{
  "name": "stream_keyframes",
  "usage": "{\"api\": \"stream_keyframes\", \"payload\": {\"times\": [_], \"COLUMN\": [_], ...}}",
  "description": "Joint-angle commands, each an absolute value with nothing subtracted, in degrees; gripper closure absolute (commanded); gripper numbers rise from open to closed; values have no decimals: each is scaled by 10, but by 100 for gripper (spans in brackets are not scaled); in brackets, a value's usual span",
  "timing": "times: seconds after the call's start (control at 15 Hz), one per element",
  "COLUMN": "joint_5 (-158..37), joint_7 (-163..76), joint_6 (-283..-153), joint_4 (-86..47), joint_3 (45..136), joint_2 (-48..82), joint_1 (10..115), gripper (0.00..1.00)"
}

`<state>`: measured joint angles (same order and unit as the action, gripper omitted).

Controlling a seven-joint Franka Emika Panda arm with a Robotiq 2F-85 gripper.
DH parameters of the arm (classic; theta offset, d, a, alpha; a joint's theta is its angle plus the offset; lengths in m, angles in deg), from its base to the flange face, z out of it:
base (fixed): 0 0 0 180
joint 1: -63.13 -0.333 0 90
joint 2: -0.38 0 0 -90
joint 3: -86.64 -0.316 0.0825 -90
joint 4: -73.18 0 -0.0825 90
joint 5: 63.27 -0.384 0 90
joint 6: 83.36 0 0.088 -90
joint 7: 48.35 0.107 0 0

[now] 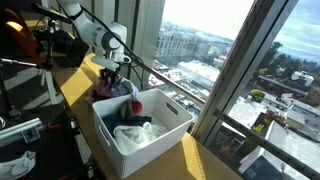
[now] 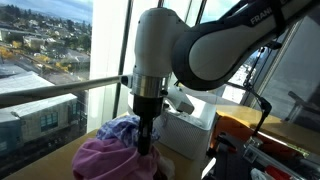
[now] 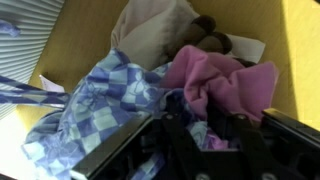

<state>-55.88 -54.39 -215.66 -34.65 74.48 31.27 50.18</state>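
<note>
A heap of clothes lies on the wooden counter [image 3: 300, 40] by the window. In the wrist view it shows a blue checked cloth [image 3: 100, 100], a pink cloth [image 3: 225, 85] and a beige cloth [image 3: 155, 30]. My gripper [image 3: 205, 136] is pressed down into this heap, its fingers apart, with folds of pink and blue cloth between them. In both exterior views the gripper [image 1: 113, 76] [image 2: 146, 140] points straight down onto the heap, at the pink cloth [image 2: 110, 160] and the checked cloth [image 2: 120, 128]. The fingertips are buried in fabric.
A white laundry basket [image 1: 165, 132] [image 2: 190, 135] holding white, dark blue and red clothes stands on the counter right beside the heap. Window glass and a railing [image 2: 60, 95] run along the counter's edge. Stands and cables [image 1: 30, 60] crowd the room side, with an orange box [image 2: 240, 130] nearby.
</note>
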Motion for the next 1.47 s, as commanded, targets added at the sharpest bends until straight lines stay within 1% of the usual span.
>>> {"api": "stream_keyframes", "payload": {"times": [0.0,0.2,0.27,0.33,0.47,0.67,1.0,1.4], "joint_5": [-581,-603,-609,-614,-610,-591,-572,-583], "joint_7": [-578,-600,-608,-615,-623,-624,-597,-578], "joint_6": [-2115,-2094,-2084,-2075,-2072,-2102,-2179,-2238], "joint_4": [-360,-361,-360,-354,-355,-376,-409,-405], "joint_3": [737,738,743,749,765,791,829,842], "joint_2": [231,162,138,124,105,103,154,237], "joint_1": [517,533,540,547,561,582,606,618], "gripper": [33,12,3,1,0,0,0,0]}}
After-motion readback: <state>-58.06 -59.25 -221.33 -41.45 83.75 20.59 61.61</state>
